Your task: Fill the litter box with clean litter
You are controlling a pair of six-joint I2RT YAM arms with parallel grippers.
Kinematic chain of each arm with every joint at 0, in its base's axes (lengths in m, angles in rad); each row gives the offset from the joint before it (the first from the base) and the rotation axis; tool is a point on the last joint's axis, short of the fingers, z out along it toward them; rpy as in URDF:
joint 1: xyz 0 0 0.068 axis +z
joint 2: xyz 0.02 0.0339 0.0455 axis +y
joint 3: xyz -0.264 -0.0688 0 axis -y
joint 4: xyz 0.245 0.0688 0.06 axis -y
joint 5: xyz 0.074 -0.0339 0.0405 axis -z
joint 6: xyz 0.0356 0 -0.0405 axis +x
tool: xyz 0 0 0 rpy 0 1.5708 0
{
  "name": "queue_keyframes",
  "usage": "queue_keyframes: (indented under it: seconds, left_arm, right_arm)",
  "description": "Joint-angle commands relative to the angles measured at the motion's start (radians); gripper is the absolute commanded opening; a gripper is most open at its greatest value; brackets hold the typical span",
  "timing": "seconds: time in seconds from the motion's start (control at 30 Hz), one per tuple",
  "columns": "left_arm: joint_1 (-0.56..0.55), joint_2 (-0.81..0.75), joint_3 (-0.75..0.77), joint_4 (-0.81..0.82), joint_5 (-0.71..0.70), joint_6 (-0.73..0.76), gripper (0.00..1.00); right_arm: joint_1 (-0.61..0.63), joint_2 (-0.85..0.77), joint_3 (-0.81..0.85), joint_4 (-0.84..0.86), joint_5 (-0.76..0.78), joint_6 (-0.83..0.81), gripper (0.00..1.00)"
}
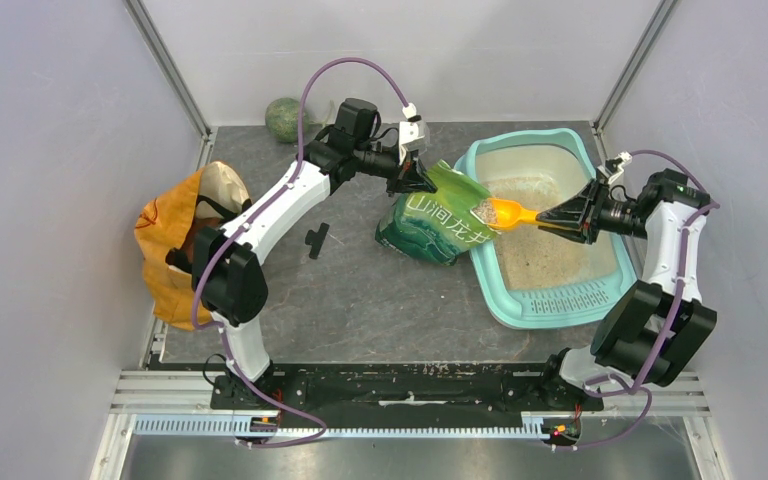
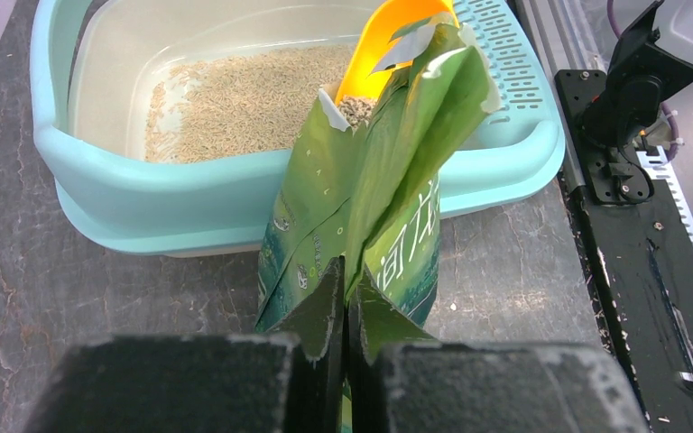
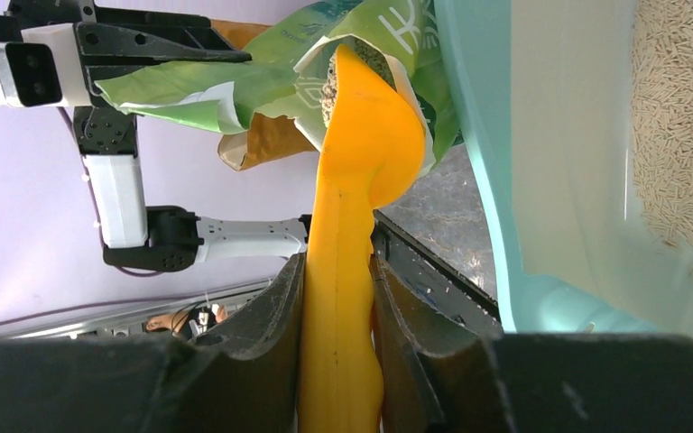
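Observation:
The light-teal litter box [image 1: 550, 302] lies at the right with a thin layer of clean litter [image 1: 550, 255] on its floor. Against its left wall stands a green pouch [image 1: 438, 222], with my left gripper [image 1: 420, 180] shut on its top edge. In the left wrist view the fingers [image 2: 325, 311] pinch a fold of the pouch [image 2: 370, 189], with the litter box [image 2: 144, 194] and litter [image 2: 244, 104] behind. My right gripper [image 1: 563, 215] is shut on the handle of an orange scoop [image 1: 513, 212]. The scoop's bowl [image 3: 365, 153] sits in the pouch's mouth [image 3: 189, 86], with granules at its tip.
An orange sack [image 1: 170, 250] slumps at the table's left edge. A round green ball-like thing [image 1: 283, 115] lies at the back corner. A small black piece [image 1: 315, 240] lies on the dark table between the left arm and the pouch. A black rail [image 1: 410, 385] runs along the near edge.

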Motion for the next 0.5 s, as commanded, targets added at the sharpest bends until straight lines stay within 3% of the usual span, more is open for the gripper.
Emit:
queue_keyframes:
  seconds: [0.0, 0.2, 0.47]
  left_arm:
    - [-0.014, -0.064, 0.042, 0.182, 0.084, -0.02, 0.02]
    - [-0.015, -0.086, 0.005, 0.206, 0.072, -0.036, 0.02]
    - [-0.006, -0.171, -0.12, 0.271, 0.026, -0.097, 0.02]
  right_arm:
    - [0.015, -0.034, 0.046, 0.049, 0.083, 0.06, 0.0]
    - [0.071, -0.053, 0.102, 0.07, 0.167, 0.115, 0.0]
    - [0.249, -0.084, 0.252, 0.123, 0.4, 0.172, 0.0]
